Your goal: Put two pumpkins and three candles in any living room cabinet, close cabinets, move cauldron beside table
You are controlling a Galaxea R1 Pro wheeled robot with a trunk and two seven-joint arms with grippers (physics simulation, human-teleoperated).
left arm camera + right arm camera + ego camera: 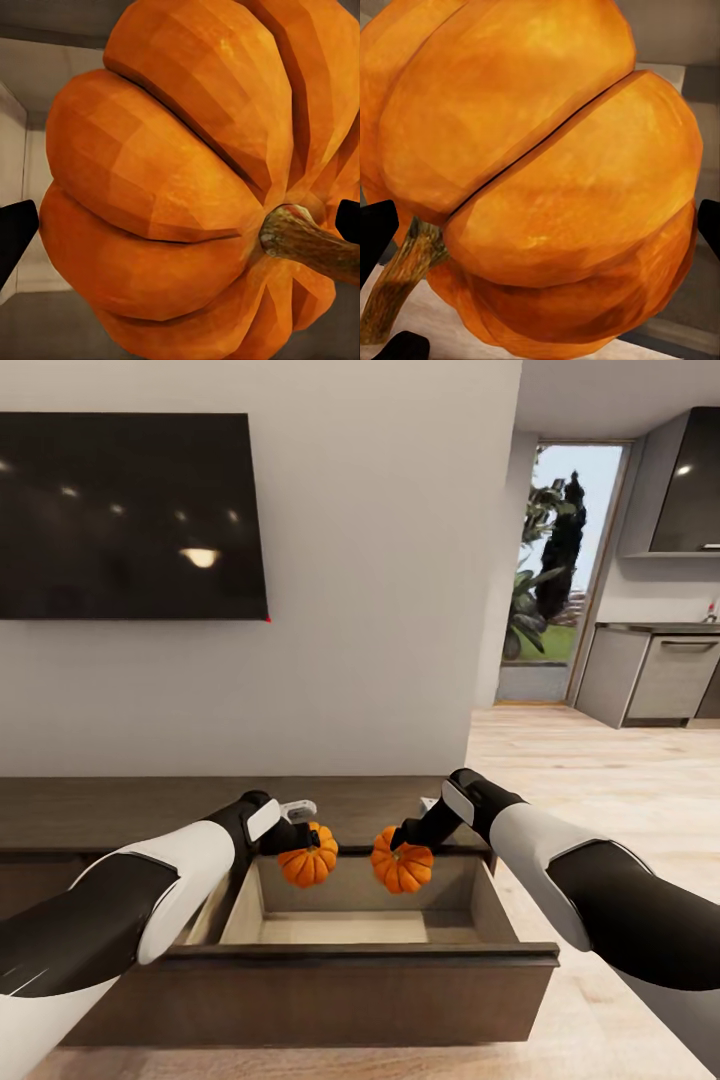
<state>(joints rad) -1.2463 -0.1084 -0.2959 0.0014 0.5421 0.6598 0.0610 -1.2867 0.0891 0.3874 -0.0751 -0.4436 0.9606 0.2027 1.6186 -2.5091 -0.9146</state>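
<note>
The left gripper (300, 838) is closed around one ribbed orange pumpkin (309, 863), and the right gripper (408, 847) is clamped on the other pumpkin (402, 865). Both pumpkins hang side by side, just apart, over the open drawer (360, 930) of the dark-brown cabinet (90, 810), whose pale interior lies beneath them. The wrist views add detail: the left pumpkin's (187, 180) short brown stem (311, 240), and the right pumpkin's (547, 172) stem (401, 281), with dark fingertips (375, 232) at the frame edges.
</note>
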